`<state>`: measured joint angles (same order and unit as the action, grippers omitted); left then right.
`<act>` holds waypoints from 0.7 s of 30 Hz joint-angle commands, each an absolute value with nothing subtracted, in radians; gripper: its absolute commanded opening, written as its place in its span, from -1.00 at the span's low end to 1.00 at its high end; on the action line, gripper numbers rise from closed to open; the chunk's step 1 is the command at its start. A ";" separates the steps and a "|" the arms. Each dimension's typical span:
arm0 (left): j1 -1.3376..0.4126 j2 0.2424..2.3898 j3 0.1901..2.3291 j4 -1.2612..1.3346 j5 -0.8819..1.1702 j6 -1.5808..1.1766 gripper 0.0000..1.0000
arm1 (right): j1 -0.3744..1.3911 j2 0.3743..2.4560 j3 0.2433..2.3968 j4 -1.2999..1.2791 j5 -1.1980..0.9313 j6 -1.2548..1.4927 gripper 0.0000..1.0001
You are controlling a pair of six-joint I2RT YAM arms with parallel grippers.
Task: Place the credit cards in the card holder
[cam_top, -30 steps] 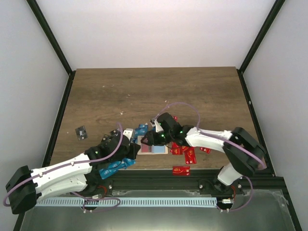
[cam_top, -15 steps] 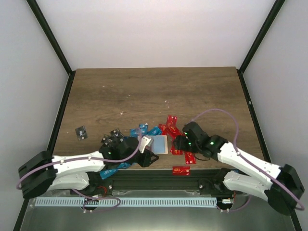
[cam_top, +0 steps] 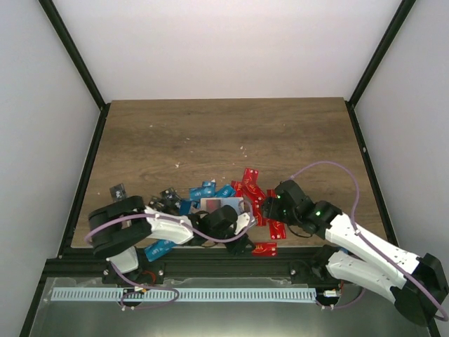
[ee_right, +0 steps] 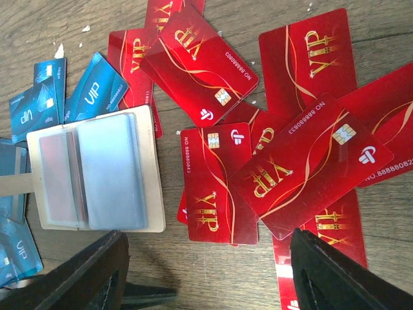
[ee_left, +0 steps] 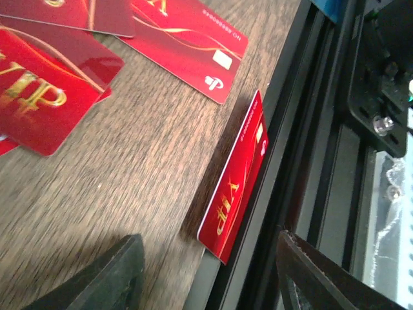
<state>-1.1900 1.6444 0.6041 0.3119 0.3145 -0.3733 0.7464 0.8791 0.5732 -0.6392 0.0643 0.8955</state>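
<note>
Lying along the surface's (ee_left: 97, 168) near edge, a red credit card (ee_left: 235, 184) sits just ahead of the open, empty left end effector (ee_left: 210, 271).

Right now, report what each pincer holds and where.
Nothing: the left pincer gapes empty near a thin red rectangular card; the right pincer gapes empty too.

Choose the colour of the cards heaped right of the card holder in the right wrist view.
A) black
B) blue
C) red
C: the red cards, with gold VIP lettering, lie right of the card holder; the blue cards sit to its upper left.
</note>
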 commanded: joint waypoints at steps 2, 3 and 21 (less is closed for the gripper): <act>-1.213 1.744 0.692 0.321 0.349 -0.299 0.18 | 0.736 0.855 0.574 -0.631 0.075 0.883 0.41; -1.217 1.757 0.704 0.312 0.351 -0.296 0.18 | 0.736 0.854 0.575 -0.630 0.074 0.881 0.41; -1.267 1.829 0.717 0.305 0.327 -0.288 -0.57 | 0.730 0.839 0.575 -0.617 0.043 0.871 0.41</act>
<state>-1.2591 1.8038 0.7105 0.3088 0.3473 -0.3008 0.7403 0.8555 0.5732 -0.6346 0.0486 0.8761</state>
